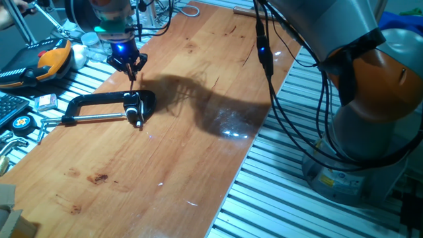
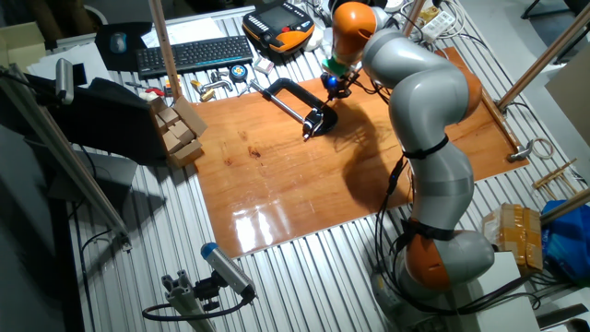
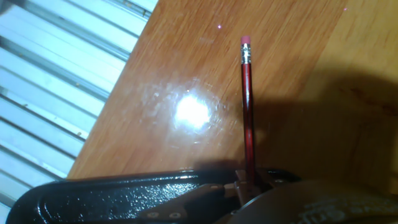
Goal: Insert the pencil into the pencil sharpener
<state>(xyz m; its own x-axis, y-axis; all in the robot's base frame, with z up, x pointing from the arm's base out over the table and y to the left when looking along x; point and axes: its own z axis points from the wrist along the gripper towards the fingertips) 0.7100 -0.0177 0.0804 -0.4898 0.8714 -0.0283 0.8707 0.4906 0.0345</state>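
showing the pencil [image 3: 247,106] standing with its tip at the pencil sharpener [image 3: 245,185], sitting at the mouth of the clamp [image 3: 112,196] on the table [image 1: 198,132]. hanging just above, the gripper [image 1: 127,65]; pinching the pencil. risking, with any off-axis push, jamming or snapping the tip, toppling the pencil, or dragging the clamp.
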